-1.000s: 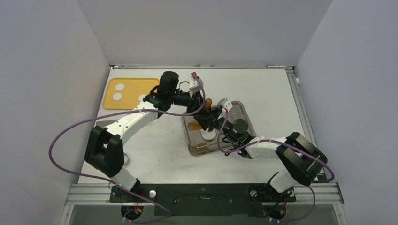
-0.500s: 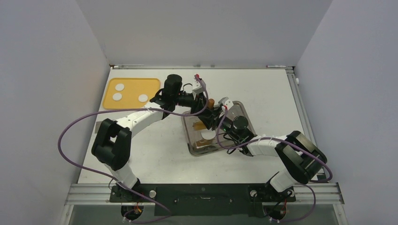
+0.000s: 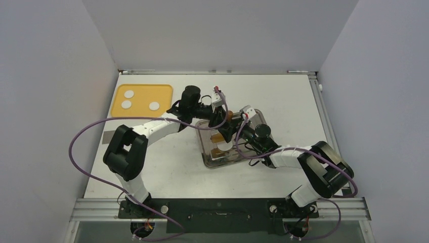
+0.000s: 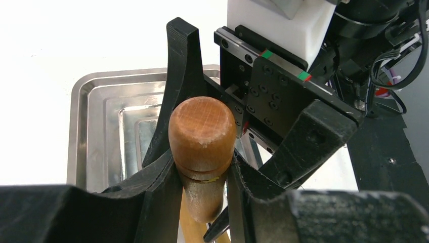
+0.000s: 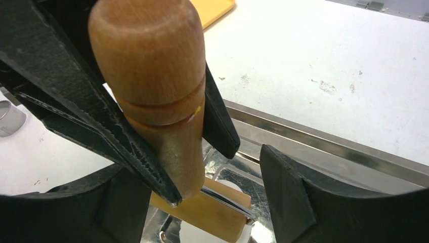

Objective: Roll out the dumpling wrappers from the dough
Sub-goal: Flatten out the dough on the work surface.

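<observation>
A wooden roller is held over the metal tray [image 3: 255,117], its handle [image 4: 202,132] upright. My left gripper [image 4: 202,174] is shut on that handle [image 5: 152,76], just under its knob. My right gripper [image 5: 202,200] is open, with its fingers [image 5: 313,202] standing apart on either side of the handle and not touching it. Below them the roller's barrel [image 5: 212,215] hovers above a flattened white dumpling wrapper [image 3: 226,147] on the tray floor. Three round lumps of dough [image 3: 129,93] sit on the yellow board [image 3: 144,90] at the far left.
The tray's raised rim [image 4: 81,96] is below both grippers. A small shiny metal ring [image 5: 7,119] lies on the table just left of the tray. Both arms meet over the tray [image 3: 212,161], and purple cables loop off each arm.
My right gripper has opened and let go of the roller handle. The left arm has stretched further right over the tray while keeping its hold on the handle.
</observation>
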Motion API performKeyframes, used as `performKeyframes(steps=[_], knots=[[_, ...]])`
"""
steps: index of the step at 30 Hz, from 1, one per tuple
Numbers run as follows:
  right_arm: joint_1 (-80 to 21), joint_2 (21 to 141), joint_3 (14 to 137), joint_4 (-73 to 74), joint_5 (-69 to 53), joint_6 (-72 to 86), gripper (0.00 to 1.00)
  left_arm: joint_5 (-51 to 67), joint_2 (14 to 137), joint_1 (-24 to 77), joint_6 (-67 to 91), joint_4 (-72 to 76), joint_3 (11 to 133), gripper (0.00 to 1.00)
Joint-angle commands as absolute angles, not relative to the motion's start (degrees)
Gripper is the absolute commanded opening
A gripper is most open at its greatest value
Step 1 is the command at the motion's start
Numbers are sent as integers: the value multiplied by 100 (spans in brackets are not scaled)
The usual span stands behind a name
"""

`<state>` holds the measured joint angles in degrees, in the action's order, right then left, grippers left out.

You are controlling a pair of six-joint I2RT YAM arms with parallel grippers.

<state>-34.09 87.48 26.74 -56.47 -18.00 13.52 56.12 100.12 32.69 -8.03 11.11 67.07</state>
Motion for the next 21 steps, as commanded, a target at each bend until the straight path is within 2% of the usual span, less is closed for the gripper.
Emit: performKeyframes(steps=[1, 4, 11, 13, 17, 19, 21], knots=[[-3366, 8433, 2619, -5981, -1702, 1251, 69, 5799, 10090, 3296, -480, 2131, 6605, 0], [-3366, 8649, 2509, -6601, -1682, 1339, 68, 5766, 10162, 3296, -270, 2647, 6430, 0], [-3395, 9703, 2891, -7511, -1830, 1469, 54, 5756, 10044, 3322, 214, 3834, 5775, 0], [-3406, 9963, 2944, -7722, -1881, 1468, 45, 5849, 10033, 3322, 213, 4222, 5538, 0], [-3485, 10197, 2924, -7840, -1782, 1329, 16, 5958, 10094, 3327, 115, 4639, 5180, 0], [-3604, 10235, 2829, -7817, -1703, 1096, 9, 5809, 10071, 3338, -297, 4449, 5075, 0], [-3735, 10354, 2758, -7695, -1617, 777, 9, 5551, 10012, 3364, -777, 3985, 5057, 0]])
